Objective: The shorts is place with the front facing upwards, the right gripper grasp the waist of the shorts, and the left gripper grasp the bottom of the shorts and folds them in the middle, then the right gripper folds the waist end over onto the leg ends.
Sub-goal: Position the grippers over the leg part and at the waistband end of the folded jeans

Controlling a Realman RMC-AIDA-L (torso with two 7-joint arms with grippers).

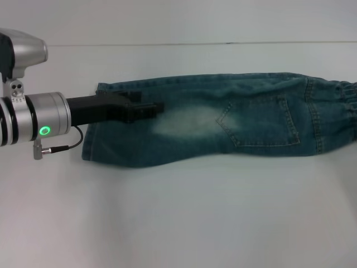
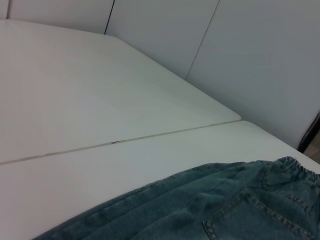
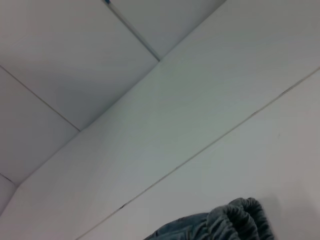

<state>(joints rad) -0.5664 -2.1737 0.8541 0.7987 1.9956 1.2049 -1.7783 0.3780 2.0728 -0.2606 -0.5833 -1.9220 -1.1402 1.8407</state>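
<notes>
Denim shorts (image 1: 223, 120) lengthwise left-right, waist (image 1: 346, 109) right, leg ends (image 1: 95, 123) left.

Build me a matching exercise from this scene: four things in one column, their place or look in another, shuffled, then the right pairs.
1. left gripper
2. waist of the shorts
3. back pocket
4. green light

A. puckered band at the robot's right end
B. over the leg end of the shorts
C. on the silver wrist
D. stitched patch near the waist

Pairs: 1-B, 2-A, 3-D, 4-C
</notes>
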